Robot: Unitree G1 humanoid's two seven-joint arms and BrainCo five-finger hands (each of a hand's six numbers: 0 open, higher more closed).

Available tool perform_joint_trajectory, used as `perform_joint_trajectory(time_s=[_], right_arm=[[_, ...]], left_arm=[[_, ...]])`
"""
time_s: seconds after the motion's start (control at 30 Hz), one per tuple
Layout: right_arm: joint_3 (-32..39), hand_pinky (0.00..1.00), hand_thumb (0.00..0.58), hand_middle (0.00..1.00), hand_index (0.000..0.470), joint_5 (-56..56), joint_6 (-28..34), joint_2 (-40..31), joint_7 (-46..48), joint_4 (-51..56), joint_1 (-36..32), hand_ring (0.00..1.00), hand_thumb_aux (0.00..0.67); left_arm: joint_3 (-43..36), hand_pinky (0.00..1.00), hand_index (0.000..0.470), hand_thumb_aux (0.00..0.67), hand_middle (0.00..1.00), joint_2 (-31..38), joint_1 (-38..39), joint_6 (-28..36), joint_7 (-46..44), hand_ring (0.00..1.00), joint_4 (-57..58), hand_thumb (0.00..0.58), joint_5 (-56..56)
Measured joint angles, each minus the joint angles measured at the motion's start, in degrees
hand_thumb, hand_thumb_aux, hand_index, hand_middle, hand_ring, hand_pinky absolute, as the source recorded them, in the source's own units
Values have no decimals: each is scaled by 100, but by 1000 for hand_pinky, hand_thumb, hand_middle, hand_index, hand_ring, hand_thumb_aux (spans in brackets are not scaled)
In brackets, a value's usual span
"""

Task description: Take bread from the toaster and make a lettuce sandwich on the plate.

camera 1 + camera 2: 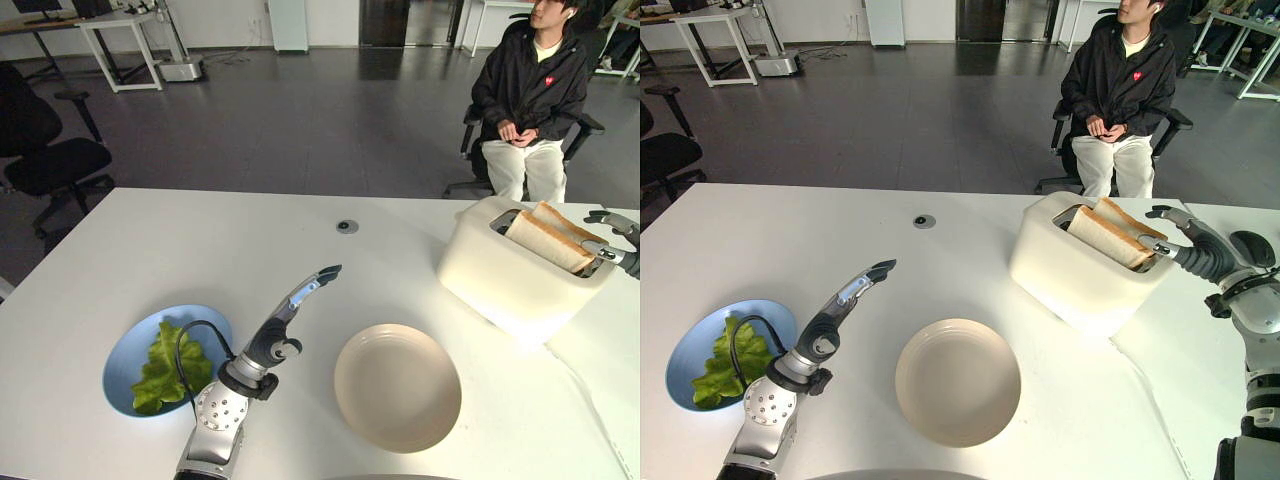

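**Right hand at the toaster, left hand idle over the middle of the table**

I see the toaster (500, 280) standing near the right edge of the white table (200, 250), turned at an angle to it. Two slices of bread (1110, 232) stick up out of its slot, leaning toward the far edge. My right hand (1195, 250) sits at the right end of the toaster, level with the slot. Its fingers (1160, 212) are spread and only slightly bent, one above the slot's end and one lower, close to the end of the nearer slice. It has hold of nothing, and I cannot tell whether a fingertip touches the bread.

The cream plate (345, 400) lies bare near the near edge, just left of the toaster's near corner. Between plate and toaster the tabletop is free. A thin cord (590, 400) runs from the toaster's near side toward the near right corner.

My left hand (285, 325) hangs above the table between the two plates, its fingers stretched out almost straight and pointing toward the far right, holding nothing. Its forearm crosses in front of the right rim of the blue plate (120, 360), which lies toward the near left corner with the lettuce (170, 365) on it.

A small round grommet (347, 227) is set in the tabletop near the far edge, well apart from everything else.
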Motion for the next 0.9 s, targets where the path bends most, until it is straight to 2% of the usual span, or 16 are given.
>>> perform_joint_trajectory(time_s=[0.1, 0.2, 0.23, 0.3, 0.43, 0.6, 0.63, 0.67, 0.73, 0.77, 0.83, 0.9], right_arm=[[1, 0, 261, 0, 122, 31, -12, -21, 6, 103, -27, 0, 173], [-9, 0, 216, 0, 98, 80, -30, -71, 9, 199, -54, 0, 139], [-15, 0, 183, 0, 81, 107, -35, -85, 23, 210, -54, 0, 116], [-70, 0, 164, 0, 72, 260, -62, -92, 117, 214, -72, 0, 102], [-244, 0, 144, 0, 63, 625, -69, -101, 329, 176, -127, 0, 89], [-173, 0, 156, 0, 68, 473, -66, -159, 239, 253, -142, 0, 97], [-86, 0, 179, 0, 79, 322, -70, -179, 145, 321, -149, 0, 113], [-11, 0, 230, 0, 105, 203, -73, -179, 81, 405, -150, 0, 150], [56, 0, 420, 0, 223, 105, -80, -179, 12, 470, -150, 0, 318], [69, 0, 464, 0, 260, 104, -86, -179, 2, 480, -150, 0, 370], [107, 0, 536, 0, 341, 104, -132, -179, -4, 479, -151, 0, 486], [120, 0, 552, 0, 367, 107, -241, -179, -7, 416, -165, 0, 523]], left_arm=[[0, 0, 0, 0, 0, 0, 7, 0, 0, 0, 0, 0, 0], [-1, 0, 0, 0, 0, 1, 18, 1, 0, 0, 0, 0, 0], [-1, 0, 0, 0, 0, 1, 18, 1, -1, 0, 0, 0, 0], [-2, 0, 0, 0, 0, 1, 21, 3, -2, 0, 0, 0, 0], [-3, 0, 0, 0, 0, 1, 31, 6, -2, 0, -1, 0, 0], [-6, 0, 0, 0, 0, 0, 42, 32, -2, 0, -29, 0, 0], [-7, 0, 0, 0, 0, 0, 42, 47, -1, 0, -44, 0, 1], [-12, 0, 0, 0, 0, 0, 42, 67, -1, 0, -59, 0, 2], [-18, 0, 0, 0, 0, 0, 42, 80, -2, 0, -79, 0, 2], [-19, 0, 0, 0, 0, 0, 41, 82, -2, 0, -91, 0, 2], [-21, 0, 0, 0, 0, 0, 42, 91, -3, 0, -106, 0, 4], [-23, 0, 0, 0, 0, 0, 46, 101, -3, 0, -130, 0, 7]])
